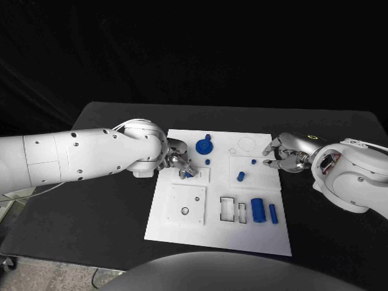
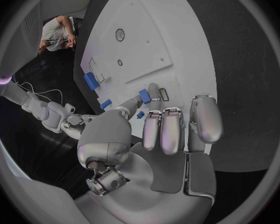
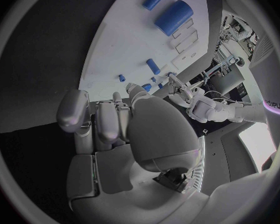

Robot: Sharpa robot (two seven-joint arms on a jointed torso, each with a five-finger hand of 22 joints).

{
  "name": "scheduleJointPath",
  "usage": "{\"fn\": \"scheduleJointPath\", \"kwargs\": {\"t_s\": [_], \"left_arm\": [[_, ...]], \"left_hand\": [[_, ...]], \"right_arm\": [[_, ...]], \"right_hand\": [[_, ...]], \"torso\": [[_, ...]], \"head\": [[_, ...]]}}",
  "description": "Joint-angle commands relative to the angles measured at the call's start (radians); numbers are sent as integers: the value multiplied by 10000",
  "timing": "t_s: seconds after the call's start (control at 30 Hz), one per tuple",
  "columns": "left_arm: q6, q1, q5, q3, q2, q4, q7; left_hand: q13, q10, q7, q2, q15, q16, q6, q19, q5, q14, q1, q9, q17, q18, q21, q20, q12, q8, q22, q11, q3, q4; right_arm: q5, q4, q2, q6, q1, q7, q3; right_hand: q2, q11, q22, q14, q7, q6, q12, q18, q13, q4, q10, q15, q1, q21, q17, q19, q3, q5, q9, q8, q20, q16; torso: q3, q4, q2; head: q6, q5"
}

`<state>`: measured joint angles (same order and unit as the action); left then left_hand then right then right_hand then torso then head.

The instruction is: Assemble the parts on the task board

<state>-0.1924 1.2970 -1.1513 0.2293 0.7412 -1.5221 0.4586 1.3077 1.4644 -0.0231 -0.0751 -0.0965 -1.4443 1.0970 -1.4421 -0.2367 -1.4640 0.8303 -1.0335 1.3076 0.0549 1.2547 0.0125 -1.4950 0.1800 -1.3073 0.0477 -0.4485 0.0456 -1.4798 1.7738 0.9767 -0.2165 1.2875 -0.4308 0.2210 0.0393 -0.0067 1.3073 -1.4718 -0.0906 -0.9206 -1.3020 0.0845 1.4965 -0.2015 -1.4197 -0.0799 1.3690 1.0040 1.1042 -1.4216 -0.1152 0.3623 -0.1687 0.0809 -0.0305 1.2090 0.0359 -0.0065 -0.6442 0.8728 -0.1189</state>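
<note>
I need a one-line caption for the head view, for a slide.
Two robot hands, left hand and right hand, work over the white task board carrying small blue parts.

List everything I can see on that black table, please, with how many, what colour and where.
Table: one, black, under everything.
Task board: one, white plate, middle of the table.
Disc-shaped part: one, blue, far end of the board.
Thick cylinder: one, blue, near right of the board.
Thin peg: one, blue, right beside the cylinder.
Short pegs: several, blue, middle and far part of the board.
Small part: one, blue, at the left hand's fingertips.
Left hand: silver, over the board's left edge.
Right hand: silver, at the board's right edge.
</note>
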Motion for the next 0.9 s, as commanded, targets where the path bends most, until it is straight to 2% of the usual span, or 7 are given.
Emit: {"fn": "scheduleJointPath", "kwargs": {"t_s": [0.03,0.2,0.3,0.4,0.73,0.9], "left_arm": [[-70,-32,13,27,-35,73,47],[13,-33,28,27,-84,122,43],[41,-34,32,27,-117,142,44],[52,-34,34,27,-141,162,45],[62,-35,63,27,-148,172,45],[114,-36,106,27,-162,135,38]], "left_hand": [[2235,673,-22,-40,16,50,58,-10,334,-878,-104,20,2182,146,-37,50,31,-58,-812,-25,191,-200],[2241,681,-41,-35,33,47,110,-19,985,-881,-445,50,2188,145,-57,67,20,-92,-831,-43,644,-702],[2248,688,-37,0,33,43,139,-31,1505,-885,-653,58,2192,145,-64,69,8,-111,-851,-42,1006,-1054],[2255,696,-34,32,31,29,174,-45,1767,-890,-822,55,2201,143,-70,67,-4,-120,-874,-40,1387,-1399],[2276,718,6,111,-1,-32,330,-83,1885,-905,-1241,-24,2231,133,-53,36,-42,-53,-942,-9,2311,-2247],[2285,728,29,72,-11,-30,396,-96,1876,-906,-1140,-74,2232,128,-36,27,-59,3,-962,7,2402,-2296]], "right_arm": [[-9,7,10,75,-4,-60,-2],[-8,20,33,79,-4,-69,-2],[-8,21,39,91,-4,-79,-2],[-5,22,40,99,-4,-85,-2],[2,10,35,93,-20,-80,-2],[7,-5,23,90,-47,-70,-2]], "right_hand": [[-20,-83,954,-215,-3,-84,30,203,-2338,4,-14,-2,82,-62,-9,39,-36,35,9,-21,4,-51],[-20,-83,954,-215,-3,-84,30,203,-2338,4,-14,-2,82,-62,-9,39,-36,35,9,-21,4,-51],[-20,-83,954,-215,-3,-84,30,203,-2338,4,-14,-2,82,-62,-9,39,-36,35,9,-21,4,-51],[-28,-81,943,-213,-7,-83,45,209,-2353,6,-8,0,76,-101,-20,48,-50,36,14,-24,2,-61],[-28,-81,943,-213,-7,-83,45,209,-2353,6,-8,0,76,-101,-20,48,-50,36,14,-24,2,-61],[-28,-81,943,-213,-7,-83,45,209,-2353,6,-8,0,76,-101,-20,48,-50,36,14,-24,2,-61]], "torso": [[0,-4,0],[2,2,1],[5,0,4],[5,0,6],[0,3,0],[-1,1,2]], "head": [[-2,19],[-2,28],[-2,23],[-2,23],[-2,23],[-2,6]]}}
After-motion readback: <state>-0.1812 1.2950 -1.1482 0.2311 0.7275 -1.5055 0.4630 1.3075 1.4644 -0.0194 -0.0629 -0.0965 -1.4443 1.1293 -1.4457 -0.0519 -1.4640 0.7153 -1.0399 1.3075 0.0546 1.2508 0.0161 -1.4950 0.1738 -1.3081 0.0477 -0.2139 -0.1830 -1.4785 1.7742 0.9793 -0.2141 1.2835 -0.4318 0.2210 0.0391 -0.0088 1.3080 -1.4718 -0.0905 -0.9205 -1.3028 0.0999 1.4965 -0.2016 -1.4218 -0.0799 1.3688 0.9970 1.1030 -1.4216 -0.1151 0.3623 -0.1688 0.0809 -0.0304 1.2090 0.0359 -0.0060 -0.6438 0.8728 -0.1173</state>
